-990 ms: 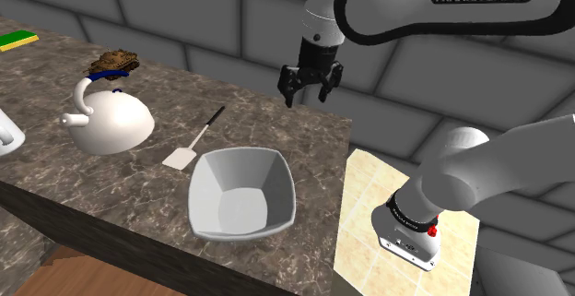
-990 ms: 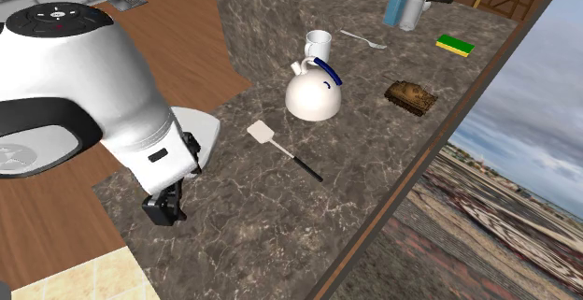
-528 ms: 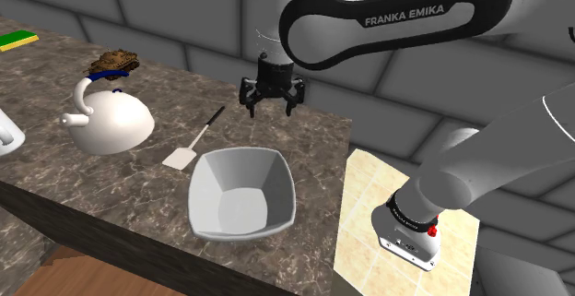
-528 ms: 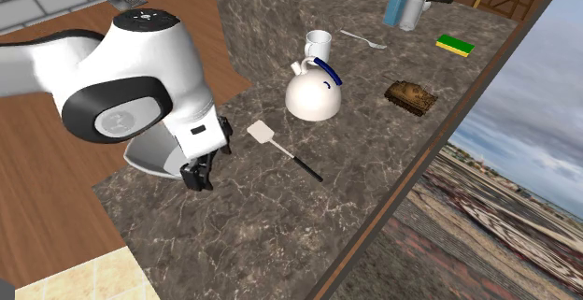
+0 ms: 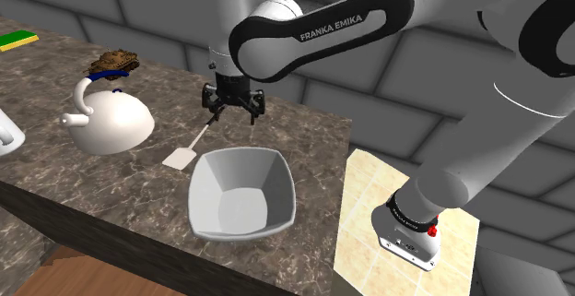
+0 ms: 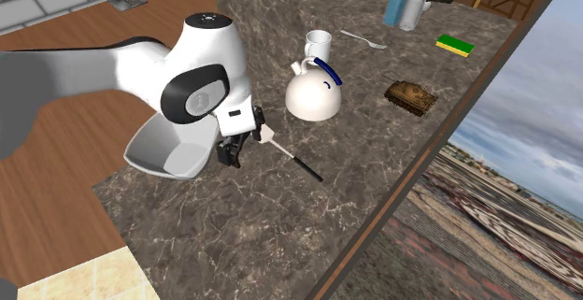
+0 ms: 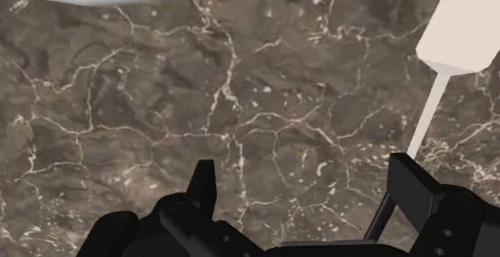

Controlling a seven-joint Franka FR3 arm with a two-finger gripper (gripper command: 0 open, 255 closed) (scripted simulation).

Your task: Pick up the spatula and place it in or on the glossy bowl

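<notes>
The gripper (image 5: 233, 110) hangs low over the dark marbled counter (image 5: 309, 142), fingers apart and holding nothing. The white spatula (image 5: 182, 156) lies flat on the counter, its handle running beside one finger (image 7: 413, 185) and its blade near the pale bowl (image 5: 276, 179).

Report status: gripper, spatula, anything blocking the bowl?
Black gripper jaws open, empty, low over dark marbled counter. White-bladed black-handled spatula flat beside it, ungripped. Glossy white squarish bowl close by, nothing between.
</notes>
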